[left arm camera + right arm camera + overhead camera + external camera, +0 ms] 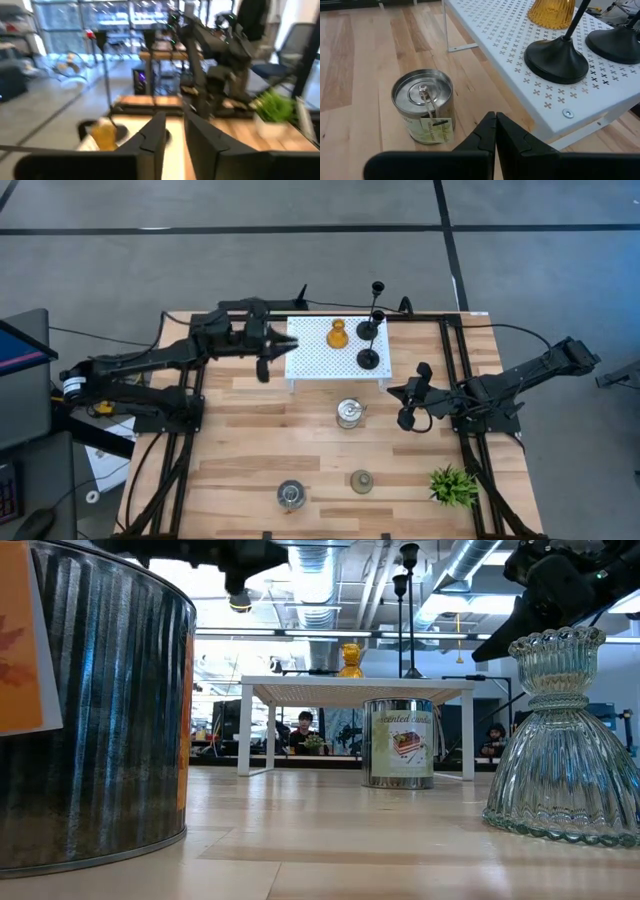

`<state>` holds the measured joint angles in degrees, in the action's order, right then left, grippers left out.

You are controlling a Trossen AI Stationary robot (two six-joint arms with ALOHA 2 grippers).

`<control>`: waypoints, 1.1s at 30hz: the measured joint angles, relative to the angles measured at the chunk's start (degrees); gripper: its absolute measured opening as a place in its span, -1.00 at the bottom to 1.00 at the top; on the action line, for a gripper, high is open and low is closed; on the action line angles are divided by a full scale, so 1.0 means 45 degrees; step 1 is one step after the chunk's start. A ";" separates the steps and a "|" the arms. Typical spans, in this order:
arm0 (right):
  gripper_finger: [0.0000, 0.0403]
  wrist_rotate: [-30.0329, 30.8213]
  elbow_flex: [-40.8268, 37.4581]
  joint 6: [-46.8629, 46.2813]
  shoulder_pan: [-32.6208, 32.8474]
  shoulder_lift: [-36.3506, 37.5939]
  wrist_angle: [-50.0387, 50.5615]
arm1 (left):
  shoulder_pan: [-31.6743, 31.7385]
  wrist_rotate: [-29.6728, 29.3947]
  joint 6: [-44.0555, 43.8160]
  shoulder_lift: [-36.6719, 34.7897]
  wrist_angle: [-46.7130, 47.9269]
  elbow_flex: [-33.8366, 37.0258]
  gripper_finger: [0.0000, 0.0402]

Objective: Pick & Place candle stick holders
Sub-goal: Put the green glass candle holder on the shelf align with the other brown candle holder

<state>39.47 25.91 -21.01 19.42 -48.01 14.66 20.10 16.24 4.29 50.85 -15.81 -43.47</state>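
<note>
Nearest the front edge of the wooden tabletop (250,470) stand a silvery tin jar holder (291,495) and a grey-green ribbed glass holder (361,481), with a second silvery tin holder (349,413) at mid-table. That tin sits just ahead of the right gripper (407,418), whose fingers are pressed together and empty, so the right arm is the nearer one. Farther back, on the white perforated stand (310,360), an amber glass holder (337,334) and two upright black thin-stemmed holders (369,358) are already placed, while the left gripper (264,368) hovers at the stand's left edge, fingers slightly apart, holding nothing.

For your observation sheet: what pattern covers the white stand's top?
Rows of small cross-shaped cutouts on the white stand; clearest in the right wrist view.
</note>
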 joint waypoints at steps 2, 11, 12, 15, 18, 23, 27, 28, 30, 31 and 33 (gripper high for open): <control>-1.00 -0.0001 0.0000 0.0101 0.0000 0.0001 -0.0015 | -0.0005 0.0169 -0.0010 -0.0203 -0.0020 0.0528 -0.75; -1.00 -0.0061 0.0000 0.0370 -0.0053 0.0005 -0.0449 | -0.0472 0.0883 -0.2506 -0.0489 -0.0098 0.1785 -0.97; -1.00 -0.0060 0.0000 0.0646 -0.0079 0.0005 -0.0444 | -0.0646 0.0964 -0.2202 -0.0483 -0.0083 0.1939 -0.97; -1.00 0.0279 0.0000 0.1383 -0.0231 0.0005 -0.0444 | -0.1140 0.0983 -0.0192 -0.0352 -0.0123 0.2461 -0.96; -1.00 0.0609 0.0000 0.1427 -0.0524 0.0005 -0.0544 | -0.1397 0.1009 0.1614 -0.0099 -0.0324 0.2937 -0.96; -1.00 0.0572 0.0000 0.0716 -0.0975 0.0000 -0.1572 | -0.1627 0.0990 0.0619 0.0501 -0.1346 0.3023 -0.97; -1.00 0.0132 0.0001 0.0625 -0.0970 0.0005 -0.1992 | -0.2069 0.0979 -0.0655 0.0853 -0.1637 0.3023 -0.96; -1.00 -0.0011 0.0000 0.1133 -0.0914 0.0005 -0.1916 | -0.2186 0.0979 -0.0405 0.0952 -0.1650 0.3023 -0.96; -1.00 -0.0144 0.0000 0.2218 -0.0907 -0.0005 -0.1854 | -0.2292 0.1004 0.0464 0.1103 -0.1642 0.3023 -0.97; -1.00 -0.0142 0.0000 0.2627 -0.0939 0.0000 -0.1847 | -0.2311 0.1018 0.0861 0.1151 -0.1656 0.3023 -0.97; -1.00 -0.0137 0.0000 0.3026 -0.1058 0.0000 -0.1836 | -0.2312 0.0985 0.1280 0.1250 -0.1656 0.3023 -0.97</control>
<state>38.85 25.91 -7.39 14.66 -48.01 6.40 9.69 20.67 10.05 56.47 -23.27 -29.87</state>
